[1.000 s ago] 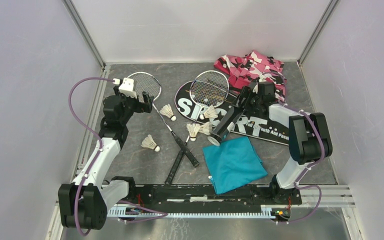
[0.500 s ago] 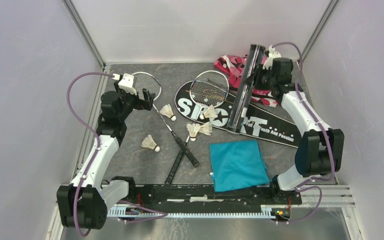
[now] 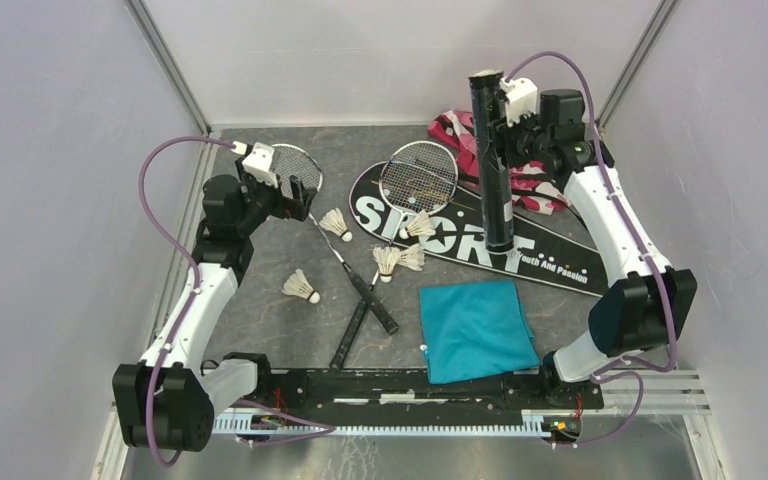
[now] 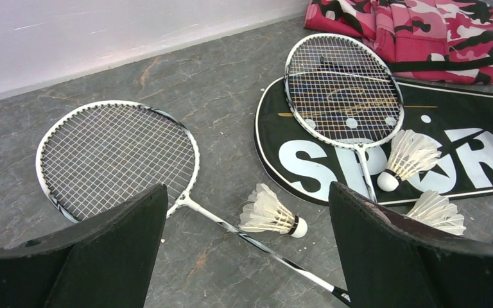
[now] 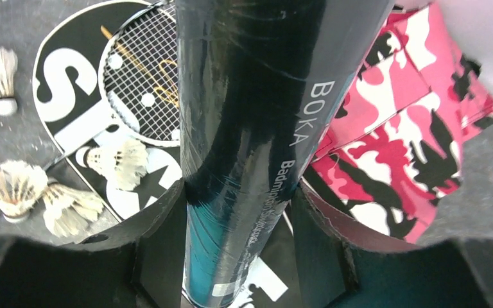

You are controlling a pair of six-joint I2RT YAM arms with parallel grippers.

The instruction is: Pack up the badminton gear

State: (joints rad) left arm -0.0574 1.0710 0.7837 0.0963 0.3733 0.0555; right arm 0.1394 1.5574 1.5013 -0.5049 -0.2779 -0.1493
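The long black tube [image 3: 493, 160] is held nearly upright with its lower end in the air above the black "SPORT" bag [image 3: 550, 262]. My right gripper [image 3: 516, 135] is shut on the tube [image 5: 257, 128] high up, a finger on each side. Two racquets lie flat with their handles crossed: one head [image 3: 290, 168] on the table, the other [image 3: 418, 177] on the bag. Several white shuttlecocks lie around them, one [image 3: 336, 223] beside the left racquet's shaft. My left gripper [image 4: 247, 192] hangs open above that shuttlecock [image 4: 273, 215] and shaft, holding nothing.
Pink-black camouflage fabric [image 3: 535, 180] is heaped at the back right, behind the tube. A teal cloth [image 3: 475, 330] lies at the front, right of the racquet handles [image 3: 365, 300]. Walls close in the table on three sides.
My right arm has lifted the tube off the bag, swung it back and to the right, and turned it upright. The left arm has barely moved. The teal cloth has flattened.
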